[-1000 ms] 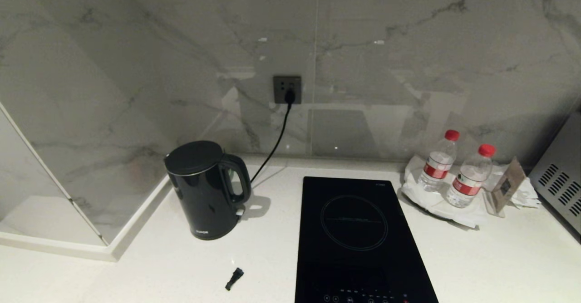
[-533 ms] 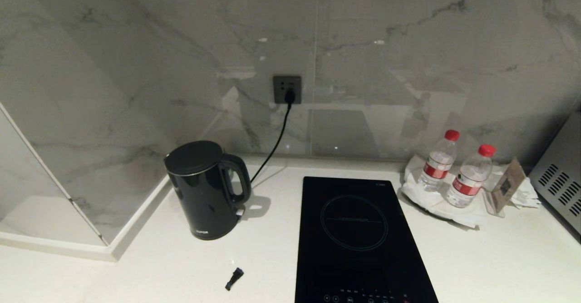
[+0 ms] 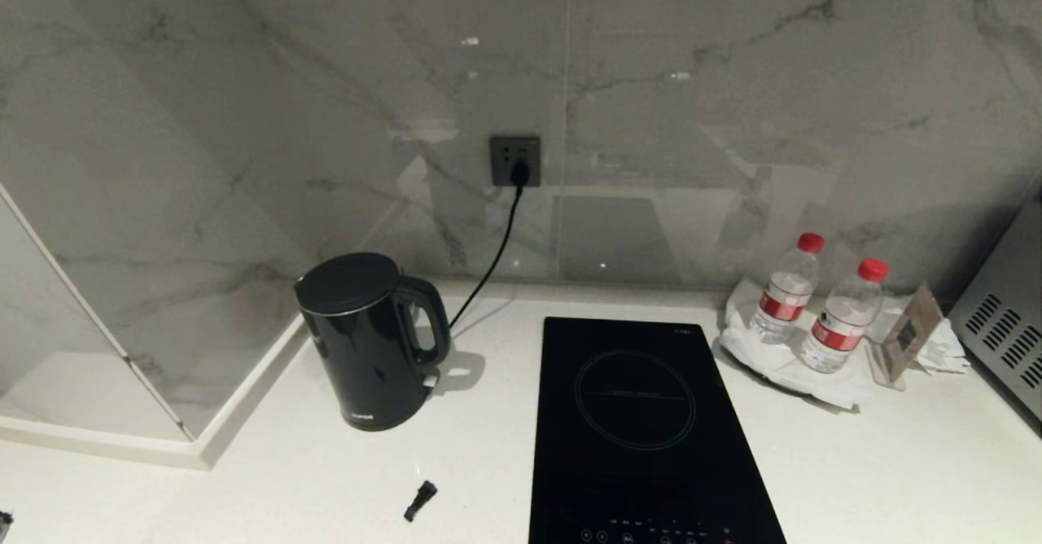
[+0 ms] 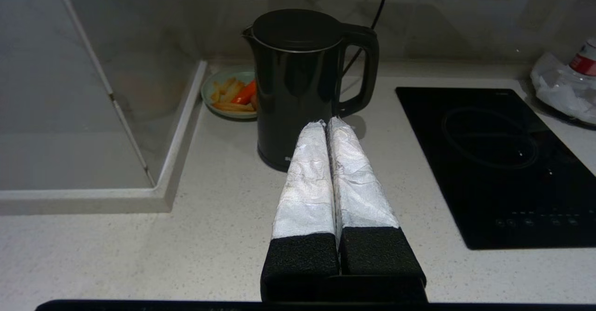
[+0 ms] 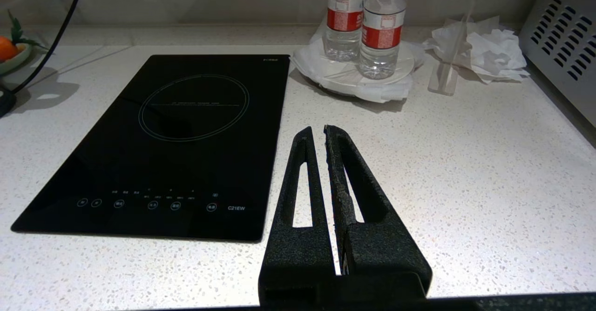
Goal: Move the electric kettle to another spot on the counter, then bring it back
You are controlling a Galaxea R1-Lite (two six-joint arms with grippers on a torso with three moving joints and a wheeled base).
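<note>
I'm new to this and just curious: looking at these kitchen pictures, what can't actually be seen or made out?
- The plate of food: hidden behind the electric kettle in the head view, half covered in the left wrist view.
- The kettle's underside: not visible in any view.
- Right gripper: absent from the head view.
- Lettering on the induction hob: too small in the head view.

The tall glossy black electric kettle [image 3: 370, 340] stands on the white speckled stone counter [image 3: 488, 462], left of the black glass induction hob [image 3: 643, 430].
</note>
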